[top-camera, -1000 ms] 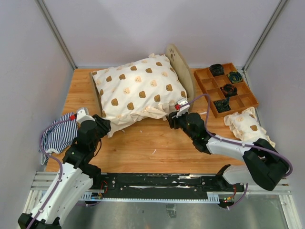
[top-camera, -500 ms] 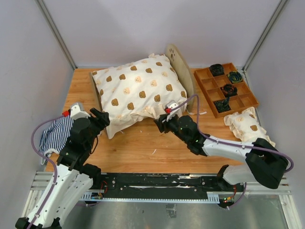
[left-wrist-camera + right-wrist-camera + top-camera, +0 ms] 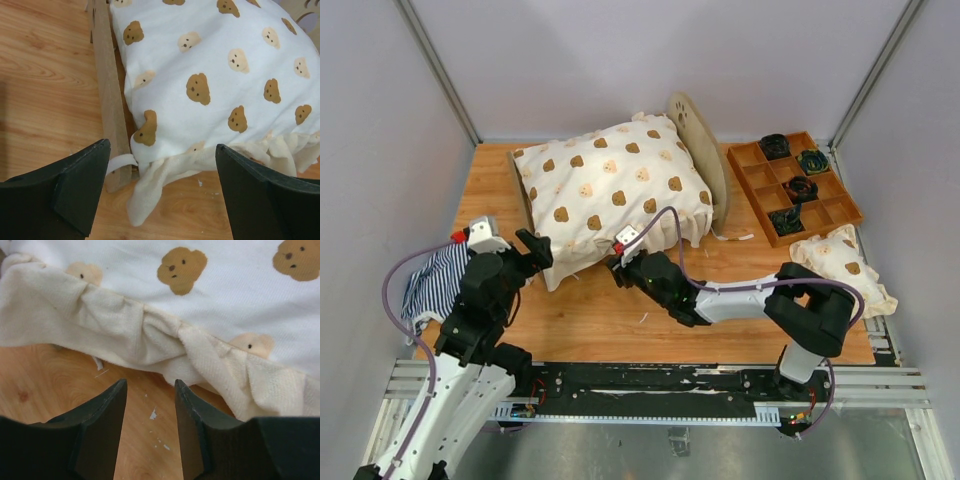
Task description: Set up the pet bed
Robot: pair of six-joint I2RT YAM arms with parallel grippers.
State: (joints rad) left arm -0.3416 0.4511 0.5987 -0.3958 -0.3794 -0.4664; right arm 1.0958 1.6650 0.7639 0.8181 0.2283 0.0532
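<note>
Pet bed [image 3: 697,140] sits at the far middle of the table [image 3: 620,315], headboard on the right, towards the tray [image 3: 745,158], footboard [image 3: 107,85] on the left. Most of the frame is hidden under a white bear-print blanket [image 3: 610,185] draped over it. The frilled edge hangs down to the tabletop on the near side.

Left gripper [image 3: 161,150]: jaws wide apart, holding nothing. It hovers at the blanket's near-left corner, beside the footboard. The corner and its frill show between the fingers; contact can't be judged.

Right gripper [image 3: 150,382]: jaws narrow but apart, bare wood visible in the gap, nothing gripped. It is low over the table, pointed at the frill [image 3: 150,335] along the near edge, just short of it.

Striped cloth [image 3: 438,280] is bunched at the left edge of the table, behind the left arm. A small bear-print pillow [image 3: 840,262] lies at the right edge, just in front of the tray, well apart from the bed.
</note>
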